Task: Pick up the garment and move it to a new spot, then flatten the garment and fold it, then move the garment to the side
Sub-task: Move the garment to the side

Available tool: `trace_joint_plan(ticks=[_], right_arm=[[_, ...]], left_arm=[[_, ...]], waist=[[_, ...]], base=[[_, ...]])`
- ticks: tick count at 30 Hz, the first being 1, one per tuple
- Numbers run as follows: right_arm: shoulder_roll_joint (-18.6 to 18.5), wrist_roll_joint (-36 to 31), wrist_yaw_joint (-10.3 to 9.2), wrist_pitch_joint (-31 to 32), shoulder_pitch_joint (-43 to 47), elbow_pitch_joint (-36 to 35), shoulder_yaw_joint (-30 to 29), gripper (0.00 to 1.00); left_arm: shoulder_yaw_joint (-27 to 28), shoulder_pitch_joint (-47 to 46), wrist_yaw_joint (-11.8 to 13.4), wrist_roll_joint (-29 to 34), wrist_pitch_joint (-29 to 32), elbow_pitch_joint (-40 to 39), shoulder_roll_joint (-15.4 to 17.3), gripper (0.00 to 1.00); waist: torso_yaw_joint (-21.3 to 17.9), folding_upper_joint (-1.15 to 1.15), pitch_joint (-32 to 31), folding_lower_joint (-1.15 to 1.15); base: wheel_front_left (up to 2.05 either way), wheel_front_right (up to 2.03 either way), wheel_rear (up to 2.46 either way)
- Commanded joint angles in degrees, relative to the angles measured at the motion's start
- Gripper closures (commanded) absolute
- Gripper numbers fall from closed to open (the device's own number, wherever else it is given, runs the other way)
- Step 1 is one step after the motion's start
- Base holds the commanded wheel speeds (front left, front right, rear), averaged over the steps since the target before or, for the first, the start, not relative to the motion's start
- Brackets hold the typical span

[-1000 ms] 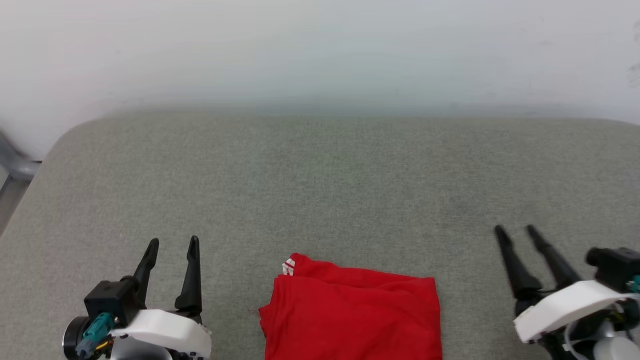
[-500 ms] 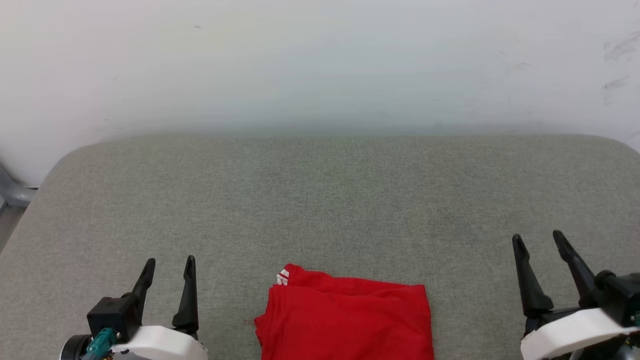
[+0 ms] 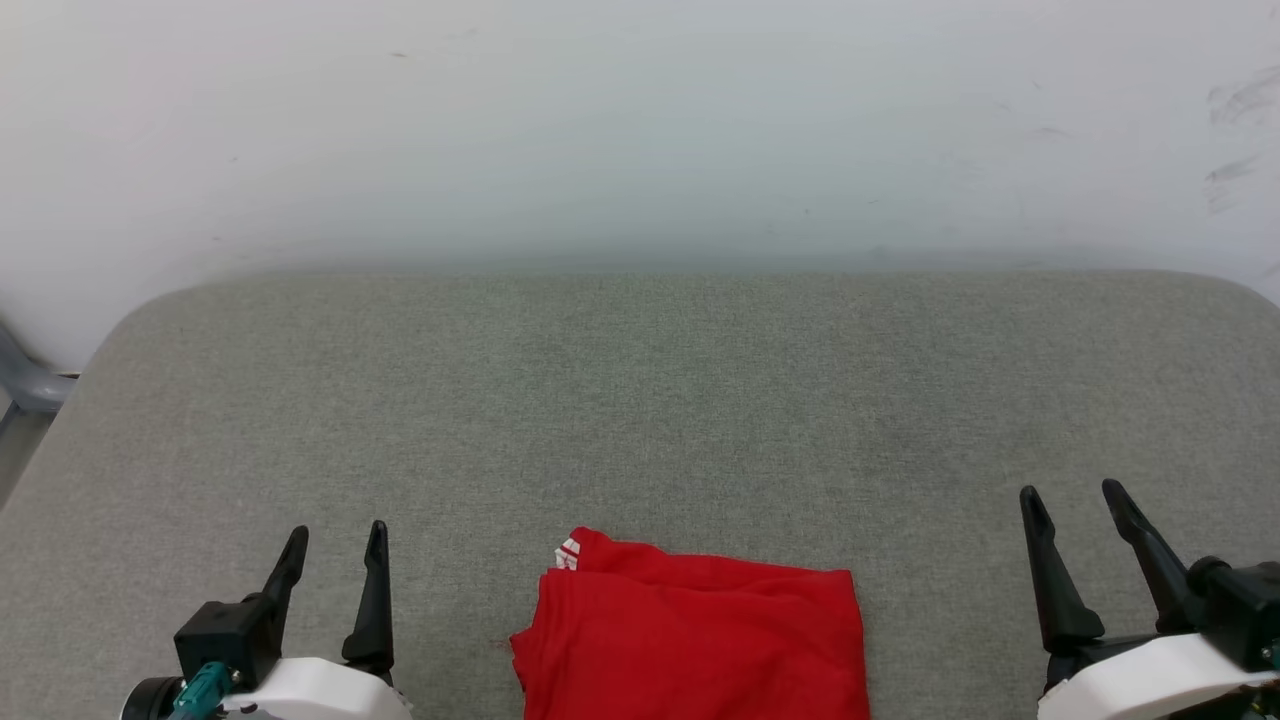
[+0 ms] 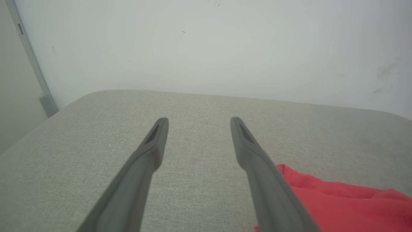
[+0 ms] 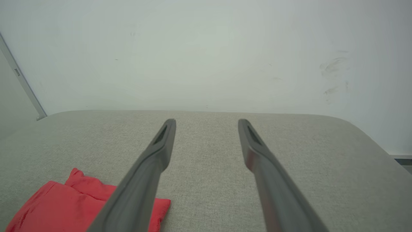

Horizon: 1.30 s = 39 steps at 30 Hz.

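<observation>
Lying on the table (image 3: 640,400) as a compact folded rectangle, the garment (image 3: 690,640) seems already folded, leaving perhaps only the sideways move, while the left end effector (image 3: 337,532) and right end effector (image 3: 1070,492) flank it, wide open and empty.

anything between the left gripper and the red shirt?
Nothing. Only a bare stretch of the grey padded surface lies between the left gripper and the red shirt. The head view shows this gap plainly.
</observation>
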Motion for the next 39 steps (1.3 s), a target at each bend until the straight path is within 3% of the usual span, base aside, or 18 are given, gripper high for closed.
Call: trace_joint_plan(ticks=[1,7,13,19,35,36,38,39], right_arm=[[0.3,0.9,-0.04,0.3,0.6,-0.4,-0.4,0.0],[0.3,6.5,-0.04,6.2,1.8,1.8,-3.6,0.0],[-3.0,15.2,-0.04,18.9,3.4,7.8,-5.6,0.0],[-4.5,23.8,-0.04,28.2,2.1,11.5,-1.1,0.0],[-7.0,32.6,-0.09,32.2,-4.0,20.3,13.0,0.0],[-7.2,32.6,-0.1,32.4,-4.2,20.9,13.4,0.19],[-7.4,32.9,-0.11,32.5,-4.8,21.9,14.0,0.9],[-7.6,33.0,-0.11,32.9,-5.0,22.4,14.4,1.0]], left_arm=[[0.4,-0.8,-0.3,0.3,-0.3,0.0,-0.3,0.0],[1.2,-1.2,-0.4,0.6,-0.4,-0.5,-1.0,0.0],[0.8,-2.9,-1.3,1.4,-0.5,-0.7,-2.4,0.0],[1.2,-5.1,-2.4,2.6,-0.4,-1.2,-4.3,0.0],[3.7,-9.4,-7.0,5.9,-0.4,0.4,-9.6,0.0],[3.9,-9.4,-7.3,6.3,-0.4,0.6,-10.0,0.0],[4.5,-9.7,-7.7,6.7,-0.4,0.9,-10.3,0.0],[4.8,-9.8,-8.0,6.8,-0.4,1.0,-10.5,0.0]], waist=[[0.0,0.0,0.1,0.0],[0.4,0.0,0.8,0.0],[2.1,0.0,2.5,0.0],[4.7,0.0,6.4,0.0],[9.1,0.0,13.7,0.0],[9.1,0.0,13.8,0.0],[9.2,0.0,13.9,0.0],[9.2,0.0,14.0,0.0]], base=[[0.0,0.0,0.0],[0.0,0.0,0.0],[0.0,0.0,0.0],[0.0,0.0,0.0],[0.0,0.0,0.0],[0.0,0.0,0.0],[0.0,0.0,0.0],[0.0,0.0,0.0]])
